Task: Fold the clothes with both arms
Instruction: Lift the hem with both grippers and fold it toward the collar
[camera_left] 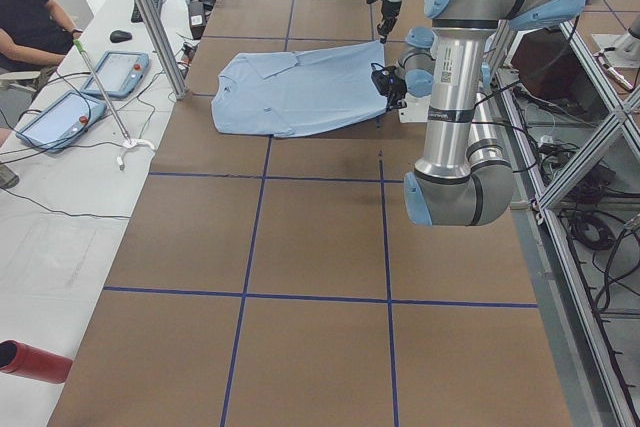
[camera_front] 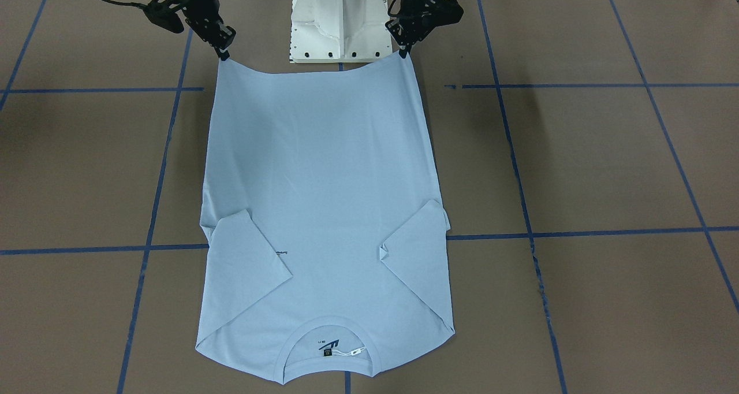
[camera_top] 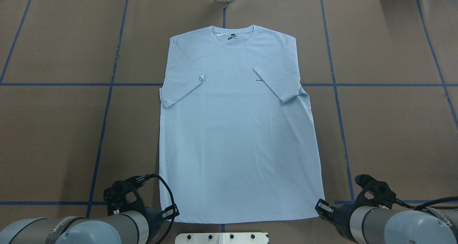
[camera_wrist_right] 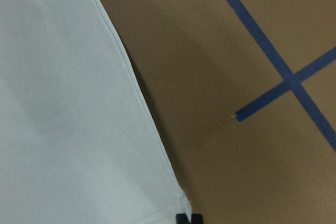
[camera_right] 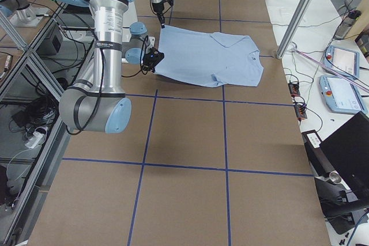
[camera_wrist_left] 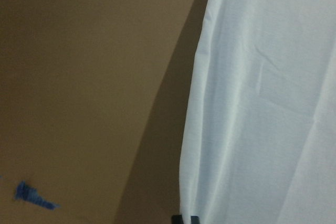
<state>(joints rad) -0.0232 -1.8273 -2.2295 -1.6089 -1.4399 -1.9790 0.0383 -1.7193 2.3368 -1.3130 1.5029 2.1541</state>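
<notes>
The clothes are one light blue T-shirt (camera_front: 323, 168) (camera_top: 236, 129), lying front up on the brown table with both short sleeves folded inward over the chest. Its round neck with the label (camera_front: 329, 348) points away from the robot. A small dark chest print (camera_top: 258, 80) peeks out beside one folded sleeve. My left gripper (camera_front: 404, 51) (camera_top: 169, 213) is shut on one hem corner. My right gripper (camera_front: 223, 54) (camera_top: 321, 206) is shut on the other hem corner. The hem sags slightly between them. Each wrist view shows the shirt edge (camera_wrist_left: 262, 103) (camera_wrist_right: 79, 129) running down to a black fingertip.
The white pedestal base (camera_front: 339, 24) stands just behind the hem. Blue tape lines (camera_front: 577, 232) cross the brown table. At the far end are metal posts (camera_left: 150, 17), a white side table with tablets (camera_left: 60, 117) and a seated person (camera_left: 25, 17).
</notes>
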